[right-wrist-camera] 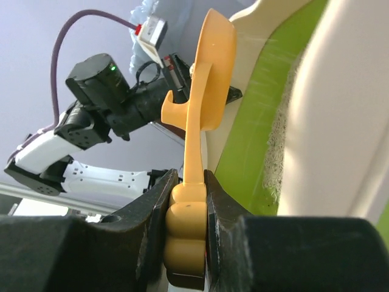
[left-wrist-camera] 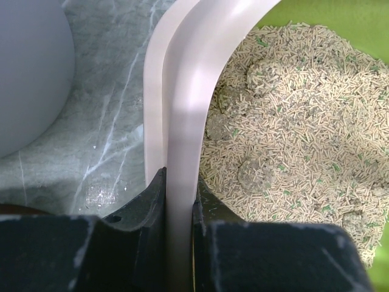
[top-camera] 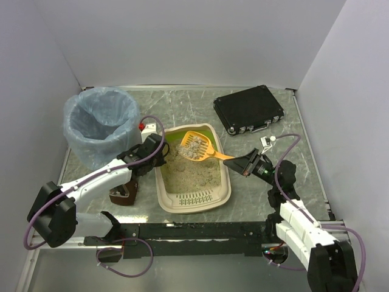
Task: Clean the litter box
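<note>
The beige litter box [top-camera: 164, 198] with a lime-green inner wall lies mid-table, sandy granules [left-wrist-camera: 292, 121] inside. My left gripper [top-camera: 159, 155] is shut on its left rim [left-wrist-camera: 182, 121], one finger outside and one inside; the left wrist view shows the jaws [left-wrist-camera: 180, 201] pinching the rim. My right gripper [top-camera: 240, 164] is shut on the handle of an orange scoop [top-camera: 197, 146]. The scoop is held over the box's far end with grey clumps in it. In the right wrist view the handle [right-wrist-camera: 194, 152] sits between the jaws [right-wrist-camera: 188, 207], beside the green wall [right-wrist-camera: 255, 134].
A round bin with a blue bag [top-camera: 100, 125] stands at the back left, close to the left arm. A black case [top-camera: 249, 109] lies at the back right. A small brown object [top-camera: 124, 193] sits under the left arm. A black rail [top-camera: 194, 231] runs along the near edge.
</note>
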`<state>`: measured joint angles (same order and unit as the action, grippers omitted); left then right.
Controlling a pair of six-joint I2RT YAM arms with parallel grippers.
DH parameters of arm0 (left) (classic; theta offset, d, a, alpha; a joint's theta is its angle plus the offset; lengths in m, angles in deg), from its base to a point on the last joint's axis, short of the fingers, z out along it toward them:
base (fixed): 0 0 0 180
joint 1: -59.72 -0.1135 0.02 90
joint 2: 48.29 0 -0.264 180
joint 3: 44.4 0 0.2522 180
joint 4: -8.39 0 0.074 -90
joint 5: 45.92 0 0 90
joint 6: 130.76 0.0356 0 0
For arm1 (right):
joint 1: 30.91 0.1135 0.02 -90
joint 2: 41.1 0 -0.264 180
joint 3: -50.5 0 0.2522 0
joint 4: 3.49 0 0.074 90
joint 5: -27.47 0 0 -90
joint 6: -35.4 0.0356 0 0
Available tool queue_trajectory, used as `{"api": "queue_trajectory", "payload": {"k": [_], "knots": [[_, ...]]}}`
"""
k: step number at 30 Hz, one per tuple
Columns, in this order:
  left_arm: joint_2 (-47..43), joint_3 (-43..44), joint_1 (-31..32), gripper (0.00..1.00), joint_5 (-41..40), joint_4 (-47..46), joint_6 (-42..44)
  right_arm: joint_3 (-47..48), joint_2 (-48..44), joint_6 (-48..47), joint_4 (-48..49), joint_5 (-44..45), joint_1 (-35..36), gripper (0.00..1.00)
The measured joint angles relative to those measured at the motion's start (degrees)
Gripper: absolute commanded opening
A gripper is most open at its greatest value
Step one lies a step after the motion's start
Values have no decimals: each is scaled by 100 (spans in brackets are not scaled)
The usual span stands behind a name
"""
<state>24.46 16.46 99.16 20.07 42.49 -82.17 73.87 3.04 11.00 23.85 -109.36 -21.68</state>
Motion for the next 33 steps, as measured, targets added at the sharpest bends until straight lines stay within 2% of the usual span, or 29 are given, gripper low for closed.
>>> {"api": "queue_trajectory", "payload": {"k": [5, 6, 8, 9, 11, 12, 17, 18, 19, 20, 22, 25, 30, 33], "knots": [[0, -11, 2, 22, 63, -63, 59, 63, -658, -564, -1082, 76, -9, 0], [0, -15, 0, 29, 85, -83, 70, 66, -658, -619, -1073, 138, -11, 0], [0, -15, 0, 37, 153, -120, 59, 131, -415, -586, -846, 136, -11, 0], [0, -15, 0, 46, 199, -138, 57, 179, -197, -490, -595, 98, -11, 0], [-20, -17, 0, 51, 286, -258, -24, 173, 186, -175, -72, -7, -13, 0], [-61, -17, -4, 58, 334, -404, -90, 87, 332, 2, 101, -59, -20, 0], [-452, -15, -2, 71, 494, -1038, -243, -127, 345, 367, 22, -83, -26, 0], [-511, -13, 0, 78, 509, -1113, -249, -92, 330, 404, -42, -90, -28, 0], [-568, -13, 2, 81, 544, -1172, -271, 17, 249, 428, -326, -96, -31, 0], [-608, -13, 2, 89, 566, -1200, -260, 98, 168, 420, -555, -101, -37, 0], [-702, -15, 2, 98, 581, -1270, -284, 396, -199, 284, -1519, -57, -92, 0], [-905, -50, 2, 99, 632, -1401, -299, 520, -586, 254, -2142, 240, -146, 0], [-1252, -92, 2, 99, 774, -1473, -299, 232, -232, 957, -1224, -179, -286, 0], [-1412, -175, 2, 99, 876, -1611, -299, -431, 109, 1670, -570, -354, -439, 0]]}}
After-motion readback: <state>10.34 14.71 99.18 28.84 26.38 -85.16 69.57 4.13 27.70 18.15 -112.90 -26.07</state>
